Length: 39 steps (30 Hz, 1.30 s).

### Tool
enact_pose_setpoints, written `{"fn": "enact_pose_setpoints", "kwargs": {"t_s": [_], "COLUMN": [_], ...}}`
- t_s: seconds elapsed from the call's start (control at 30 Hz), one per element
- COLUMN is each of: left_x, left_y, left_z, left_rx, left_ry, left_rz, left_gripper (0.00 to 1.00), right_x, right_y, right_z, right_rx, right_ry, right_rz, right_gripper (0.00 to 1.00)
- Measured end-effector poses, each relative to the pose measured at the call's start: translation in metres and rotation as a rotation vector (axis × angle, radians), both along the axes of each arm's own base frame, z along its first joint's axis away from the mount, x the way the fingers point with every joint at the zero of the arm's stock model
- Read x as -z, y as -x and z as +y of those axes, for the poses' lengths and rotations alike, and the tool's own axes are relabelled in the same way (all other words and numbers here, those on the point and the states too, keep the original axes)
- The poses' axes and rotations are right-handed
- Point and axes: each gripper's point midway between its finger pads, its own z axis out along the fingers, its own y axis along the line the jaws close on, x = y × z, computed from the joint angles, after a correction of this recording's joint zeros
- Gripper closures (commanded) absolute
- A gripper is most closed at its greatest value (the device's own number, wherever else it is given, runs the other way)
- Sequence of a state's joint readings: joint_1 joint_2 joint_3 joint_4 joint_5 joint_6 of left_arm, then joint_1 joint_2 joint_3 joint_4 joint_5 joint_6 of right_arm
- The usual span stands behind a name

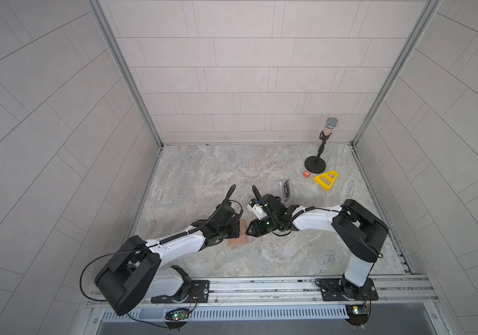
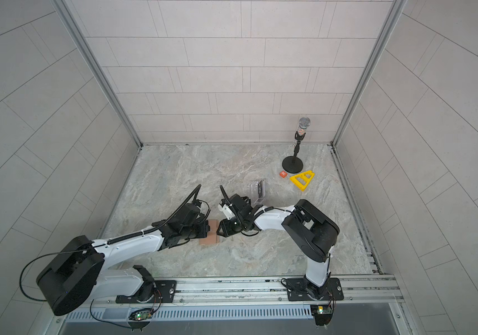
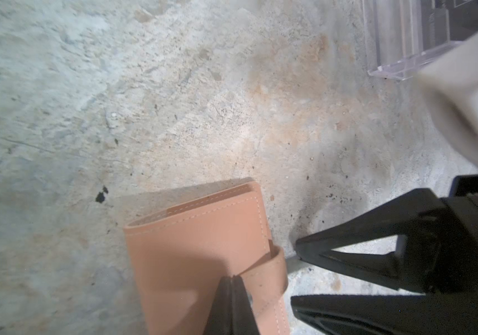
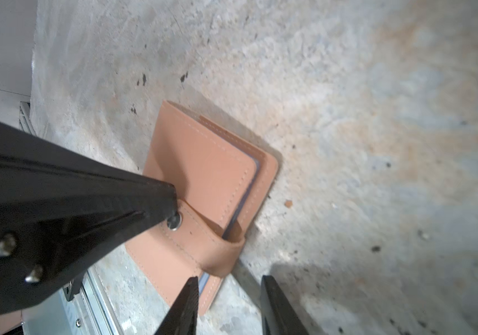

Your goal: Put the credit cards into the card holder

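Observation:
The card holder (image 4: pixel 203 174), a tan-pink leather wallet, lies folded on the stone table (image 4: pixel 362 130), its snap tab (image 4: pixel 203 243) wrapped over one edge. It also shows in both top views, between the arms (image 1: pixel 239 239). Pale blue credit card edges (image 4: pixel 256 165) peek from between its leaves. My left gripper (image 3: pixel 233 280) is shut, and its tip rests on the card holder (image 3: pixel 197 255) beside the tab's metal snap (image 4: pixel 175 222). My right gripper (image 4: pixel 230 287) is open at the tab edge, one finger over the card holder's corner and the other over bare table.
A clear plastic box (image 1: pixel 282 190) with something dark inside stands just behind the right wrist. Farther back right are an orange tile (image 1: pixel 306 174), a yellow triangular frame (image 1: pixel 326 179) and a microphone on a round stand (image 1: pixel 316 164). Walls enclose three sides.

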State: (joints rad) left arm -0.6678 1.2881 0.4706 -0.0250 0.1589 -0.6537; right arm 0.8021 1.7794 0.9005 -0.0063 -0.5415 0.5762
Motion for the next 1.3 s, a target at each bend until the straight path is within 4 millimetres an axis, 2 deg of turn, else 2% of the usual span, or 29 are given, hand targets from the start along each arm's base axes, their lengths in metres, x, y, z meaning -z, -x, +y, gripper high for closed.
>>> {"fn": "enact_pose_setpoints", "kwargs": {"t_s": [0.17,0.27,0.73,1.03,1.3], "left_x": [0.000,0.000,0.000,0.000,0.000], "left_y": [0.000,0.000,0.000,0.000,0.000], "left_z": [0.000,0.000,0.000,0.000,0.000], "left_rx": [-0.001,-0.001,-0.001,-0.002,-0.001], "left_ry": [-0.001,0.000,0.001,0.001,0.001], "left_rz": [-0.002,-0.003,-0.005,-0.005,-0.005], "left_gripper": [1.00,1.00,1.00,1.00,1.00], "right_x": [0.001,-0.003,-0.025,-0.009,-0.015], "right_y": [0.007,0.009,0.006,0.001,-0.001], "right_z": [-0.002,0.004,0.029,0.036,0.041], "right_rx": [0.001,-0.004,-0.011,0.019,0.019], "right_ry": [-0.011,-0.044,-0.206,-0.210,-0.243], "right_rz": [0.041,0.062,0.096,0.133,0.136], "right_gripper": [0.84,0.91,0.96,0.98,0.98]}}
